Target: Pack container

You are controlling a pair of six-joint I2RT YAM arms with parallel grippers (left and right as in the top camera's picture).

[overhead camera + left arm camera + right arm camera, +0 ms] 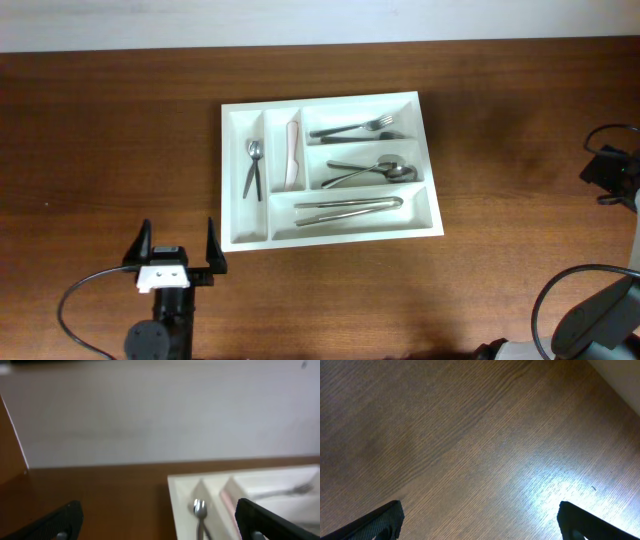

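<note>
Wooden worktop [100, 150] from overhead: the container [330, 99] sits mid-worktop, cutlery [365, 128] in every compartment, so packing looks finished. Left wrist: left gripper [160, 517] spread wide, container near right. Right wrist: right gripper [480, 515] spread over wood; probably only retreat is needed next.

Left wrist view: whole frame is soft. The tray [176, 491] runs off the right and bottom edges, so only its left part shows. The spoon [199, 507] in the tray's leftmost slot loses its handle at the bottom edge. The fork [295, 490] further right is a smear. My left fingers [64, 521] are cropped to tips.

Right wrist view: right fingers [385, 519] likewise, tips only.

Overhead: the pale pink thing [292, 152] in the tray's second narrow slot is too small to identify. My right arm [600, 322], well right of the tray, is cut by the frame.
</note>
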